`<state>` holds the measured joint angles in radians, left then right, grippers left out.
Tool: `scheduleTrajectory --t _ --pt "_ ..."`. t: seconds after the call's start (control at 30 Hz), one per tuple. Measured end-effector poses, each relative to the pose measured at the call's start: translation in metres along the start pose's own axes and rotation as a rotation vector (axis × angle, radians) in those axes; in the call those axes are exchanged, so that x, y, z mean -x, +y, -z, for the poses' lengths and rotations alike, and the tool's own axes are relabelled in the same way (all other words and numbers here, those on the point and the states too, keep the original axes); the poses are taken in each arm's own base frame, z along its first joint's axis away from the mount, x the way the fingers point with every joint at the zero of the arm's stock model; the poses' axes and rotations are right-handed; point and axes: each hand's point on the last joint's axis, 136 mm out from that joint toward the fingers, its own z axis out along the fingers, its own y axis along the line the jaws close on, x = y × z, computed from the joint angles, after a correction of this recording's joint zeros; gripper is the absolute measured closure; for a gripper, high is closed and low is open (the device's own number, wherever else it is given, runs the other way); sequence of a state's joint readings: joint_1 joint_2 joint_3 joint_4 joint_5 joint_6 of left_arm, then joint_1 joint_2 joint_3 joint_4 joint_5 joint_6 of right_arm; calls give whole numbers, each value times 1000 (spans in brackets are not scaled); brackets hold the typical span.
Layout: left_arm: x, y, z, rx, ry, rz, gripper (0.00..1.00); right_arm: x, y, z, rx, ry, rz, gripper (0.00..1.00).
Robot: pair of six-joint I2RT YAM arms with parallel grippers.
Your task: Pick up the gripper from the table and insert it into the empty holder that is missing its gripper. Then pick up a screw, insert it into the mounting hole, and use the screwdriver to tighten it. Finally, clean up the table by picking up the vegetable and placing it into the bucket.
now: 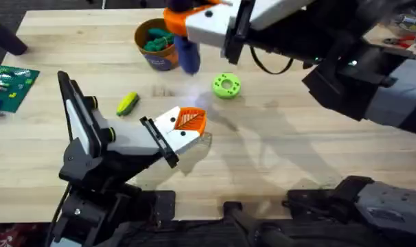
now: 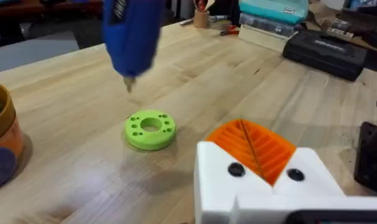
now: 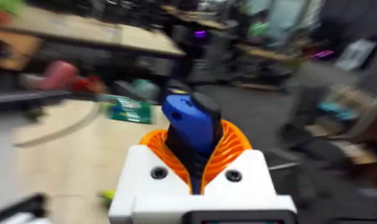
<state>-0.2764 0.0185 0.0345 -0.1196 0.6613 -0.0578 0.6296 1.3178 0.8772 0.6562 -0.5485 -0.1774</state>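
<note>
Overhead view: right end effector (image 1: 194, 20) is raised above the far middle of the tabletop (image 1: 297, 158), clenched on the screwdriver (image 1: 187, 51); right wrist view confirms the grasp, blue body (image 3: 191, 124) pinched between the two orange ribbed pads (image 3: 235, 146), long axis running crosswise to the fingers; left wrist view shows the same tool hanging roughly upright, tip (image 2: 129, 84) pointing down at the wood, clear of the surface, above and just beyond the green ring (image 2: 150, 129); holder (image 1: 177, 134) lies toward the near left from that tip, its black end plate facing the arm bases and its white head pointing to the far right; the gripper (image 1: 191, 119) is already seated in it, orange ribbed face up, beside a matching orange finger (image 1: 201, 143); cannot tell whether a screw sits in a mounting hole. Judgement: the tightening step is in hand; the move turns on bringing the tip back toward the near left and lining its axis with a hole on the holder head; the right arm is the one placed to do so. Left end effector (image 2: 254, 152): state cannot be told. Vegetable (image 1: 128, 103) lies on the tabletop left of the holder head, well apart from the bucket (image 1: 156, 44) at the far side; cleanup not yet done.
</note>
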Motion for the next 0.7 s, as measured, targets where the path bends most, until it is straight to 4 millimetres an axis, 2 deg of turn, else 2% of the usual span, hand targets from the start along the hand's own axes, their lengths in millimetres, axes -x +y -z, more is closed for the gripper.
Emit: scheduleTrajectory --t 0.13,0.3,0.4,0.53,0.7 --pt "0 0 0 0 0 0 991 -4 -22 1 -126 35 175 937" --pt "0 0 0 0 0 0 991 -27 -53 10 -287 190 403 937" --pt "0 0 0 0 0 0 991 -58 -64 19 -307 355 540 937" --pt "0 0 0 0 0 0 991 -114 -74 31 -265 572 639 937" --pt "0 0 0 0 0 0 991 -165 -106 54 -306 759 680 937"
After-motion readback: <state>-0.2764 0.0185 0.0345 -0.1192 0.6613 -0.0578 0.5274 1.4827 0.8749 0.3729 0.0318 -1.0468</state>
